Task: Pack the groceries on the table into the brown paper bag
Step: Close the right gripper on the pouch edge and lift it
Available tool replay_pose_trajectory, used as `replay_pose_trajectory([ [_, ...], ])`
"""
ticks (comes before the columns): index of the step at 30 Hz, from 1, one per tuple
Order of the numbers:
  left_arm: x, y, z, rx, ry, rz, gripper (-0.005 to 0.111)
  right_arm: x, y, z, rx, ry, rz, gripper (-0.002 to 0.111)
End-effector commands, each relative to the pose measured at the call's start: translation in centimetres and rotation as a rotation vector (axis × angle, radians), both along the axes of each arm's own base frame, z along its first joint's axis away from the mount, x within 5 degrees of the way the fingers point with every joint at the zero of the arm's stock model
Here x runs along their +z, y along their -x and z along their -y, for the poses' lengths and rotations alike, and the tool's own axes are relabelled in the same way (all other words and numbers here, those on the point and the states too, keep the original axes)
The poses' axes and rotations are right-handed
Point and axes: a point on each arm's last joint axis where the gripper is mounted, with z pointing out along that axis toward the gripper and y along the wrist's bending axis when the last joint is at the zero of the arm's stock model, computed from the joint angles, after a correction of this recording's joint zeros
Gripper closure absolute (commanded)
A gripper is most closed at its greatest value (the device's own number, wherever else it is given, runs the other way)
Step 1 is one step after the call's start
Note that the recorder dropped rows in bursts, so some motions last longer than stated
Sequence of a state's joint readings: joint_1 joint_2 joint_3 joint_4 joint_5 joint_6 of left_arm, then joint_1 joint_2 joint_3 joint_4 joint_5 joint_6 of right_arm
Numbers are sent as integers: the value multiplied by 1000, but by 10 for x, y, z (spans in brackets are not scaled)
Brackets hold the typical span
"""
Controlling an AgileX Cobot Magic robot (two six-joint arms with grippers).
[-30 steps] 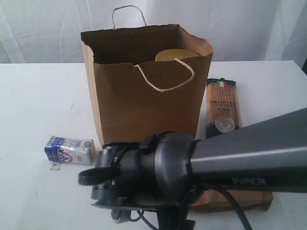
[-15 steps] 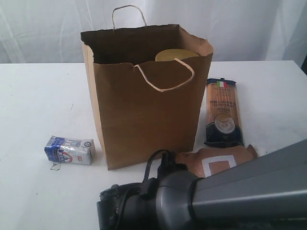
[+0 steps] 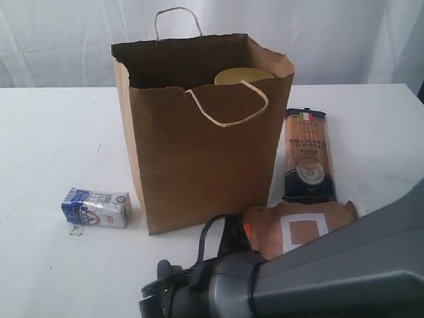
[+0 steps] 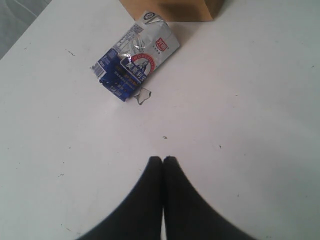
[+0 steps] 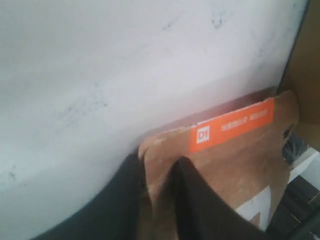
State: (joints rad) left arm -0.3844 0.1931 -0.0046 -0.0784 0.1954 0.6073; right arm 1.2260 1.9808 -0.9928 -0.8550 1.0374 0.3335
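R gripper pinching brown pouch edge, 5 o'clock of paper bag. L gripper pressed closed, empty, above table; blue-white carton at bag's 8 o'clock.

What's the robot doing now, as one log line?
right gripper: shut on brown pouch | left gripper: shut, empty | carton, pasta packet: unpacked

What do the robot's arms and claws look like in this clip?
The right arm is a smooth grey tube ending in a rounded black joint housing, with a black cable looping off it. The left claw and right claw both have plain matte black, tapering fingers. No marking shows.
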Motion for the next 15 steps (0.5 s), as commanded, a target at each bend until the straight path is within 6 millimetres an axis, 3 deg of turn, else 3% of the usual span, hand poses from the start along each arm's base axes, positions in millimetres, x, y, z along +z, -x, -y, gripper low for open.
replay_pose_trajectory([
  [1, -1, 0, 0, 6, 9, 0, 107, 7, 1, 1, -24, -59, -1, 108],
  [7, -1, 0, 0, 6, 9, 0, 107, 63, 4, 7, -121, -273, 87, 108],
  [15, -1, 0, 0, 6, 9, 0, 107, 115, 19, 20, -261, -586, 38, 108],
])
